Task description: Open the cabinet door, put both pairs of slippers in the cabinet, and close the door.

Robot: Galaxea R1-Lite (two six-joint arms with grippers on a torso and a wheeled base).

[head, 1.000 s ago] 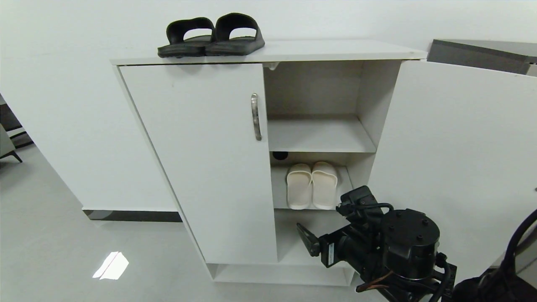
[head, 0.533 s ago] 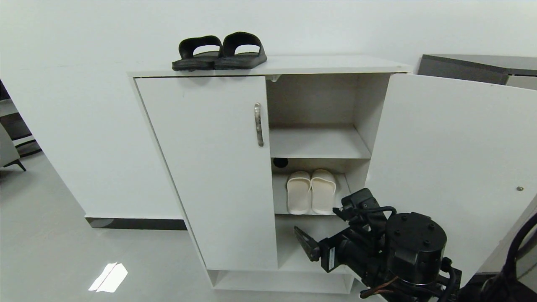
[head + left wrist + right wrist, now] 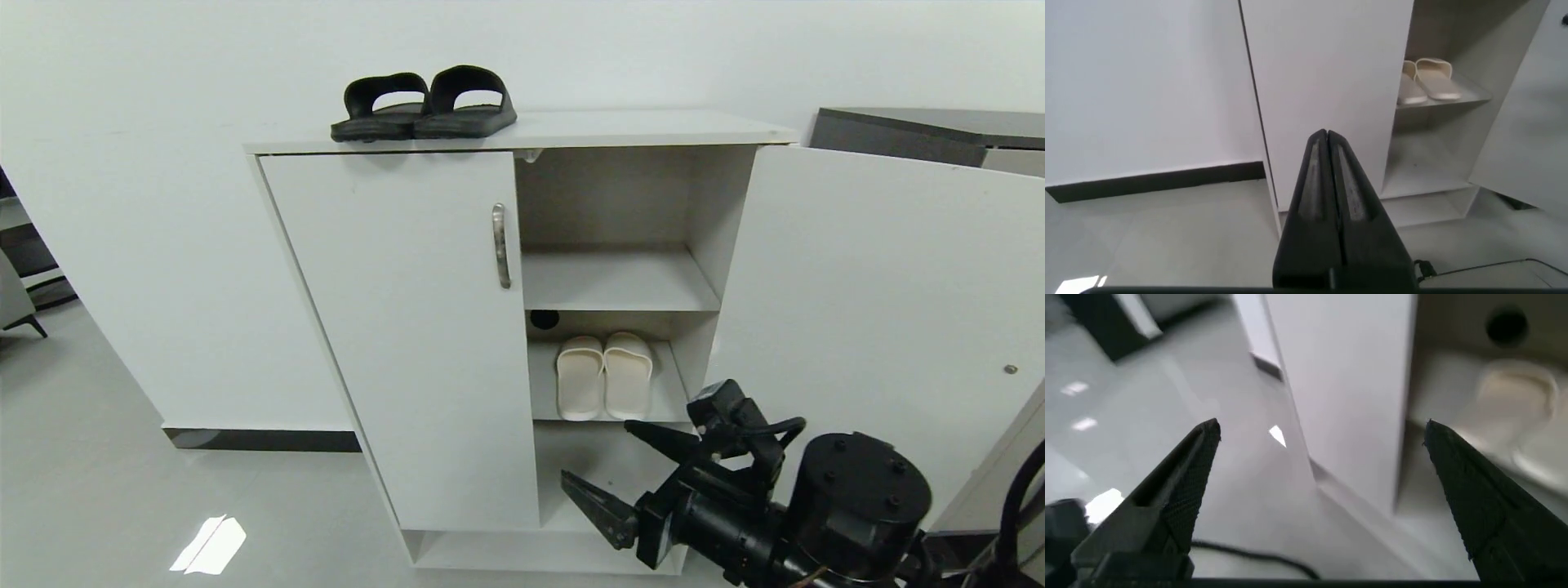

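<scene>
Resting black slippers: the pair sits side by side on the top panel of the cabinet, above the left door and close to the front edge, toes away from the wall.
Cabinet: white and low, standing on a grey floor against the white wall.
Left door: shut, with a metal bar handle upright along its inner edge.
Right door: swung wide open, its inner face turned to the head camera, with a small screw showing on it.
Cream slippers: inside the open right half, side by side on the middle shelf, toes toward the back; the left wrist view shows them there too.
Upper shelf: bare.
Back panel: a round dark hole sits just above the cream slippers' shelf.
Right gripper: low before the open compartment, below the level of the cream slippers, apart from the shelves; its fingers are spread wide and hold nothing, as its own camera also shows.
Left gripper: fingers pressed together with nothing between them, pointing toward the lower part of the shut left door, well apart from it above the floor.
Beside the cabinet: a grey piece of furniture shows behind the open door.
</scene>
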